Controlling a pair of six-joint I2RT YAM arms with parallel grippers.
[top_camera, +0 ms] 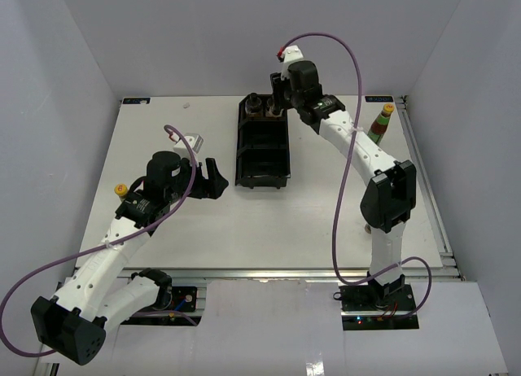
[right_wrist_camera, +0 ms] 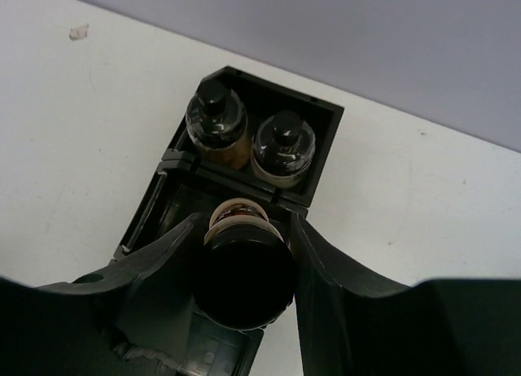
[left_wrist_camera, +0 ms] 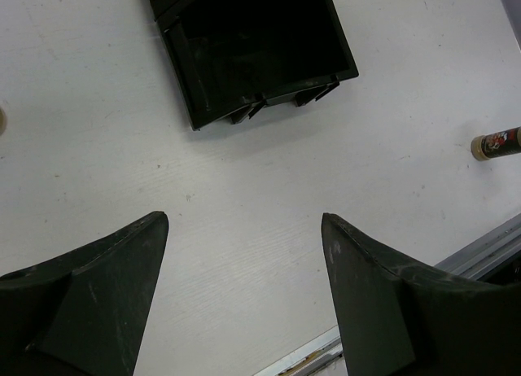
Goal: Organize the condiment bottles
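Observation:
My right gripper (right_wrist_camera: 244, 221) is shut on a short black-capped jar (right_wrist_camera: 244, 282) and holds it over the long black tray (right_wrist_camera: 145, 207), just in front of its far compartment. Two black-capped jars (right_wrist_camera: 216, 120) (right_wrist_camera: 283, 144) stand in that compartment. In the top view the right gripper (top_camera: 278, 98) hangs over the tray's (top_camera: 242, 160) far end. A tall red-brown sauce bottle (top_camera: 381, 122) stands at the back right. Another yellow-capped bottle (top_camera: 120, 190) stands beside my left arm. My left gripper (top_camera: 213, 179) is open and empty, left of the tray.
In the left wrist view the open left gripper (left_wrist_camera: 244, 217) looks down on bare table, with the tray's near end (left_wrist_camera: 244, 107) ahead and a small bottle (left_wrist_camera: 496, 142) at the far right by the table's metal edge. Grey walls enclose the table.

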